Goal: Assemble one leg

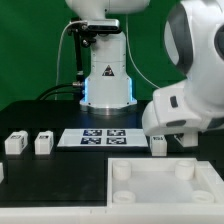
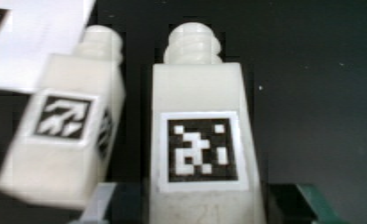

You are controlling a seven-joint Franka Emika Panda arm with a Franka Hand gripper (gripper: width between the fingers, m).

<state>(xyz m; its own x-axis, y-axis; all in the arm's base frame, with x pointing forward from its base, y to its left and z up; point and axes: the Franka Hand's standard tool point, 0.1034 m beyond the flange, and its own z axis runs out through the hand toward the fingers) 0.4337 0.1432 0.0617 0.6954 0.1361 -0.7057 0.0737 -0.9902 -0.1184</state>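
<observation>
Square black-and-white marker tags [image 2: 199, 150] mark each leg [image 2: 198, 95] and the marker board [image 1: 103, 137]; a triangular sign [image 1: 110, 72] sits on the robot base [image 1: 108, 95]. No words legible.

White boxy leg [image 2: 198, 100], square marker, knobbed end, second leg [image 2: 64, 85] close beside it

Tray [image 1: 165, 185]: fills most of the counter's [image 1: 70, 160] near edge. Robot base [image 1: 107, 80]: blocks far edge. Marker board [image 1: 100, 137]: flat, centre. Leg [image 2: 198, 130] and tilted leg [image 2: 70, 125]: side by side, little room between. Open: counter between tray and marker board.
</observation>
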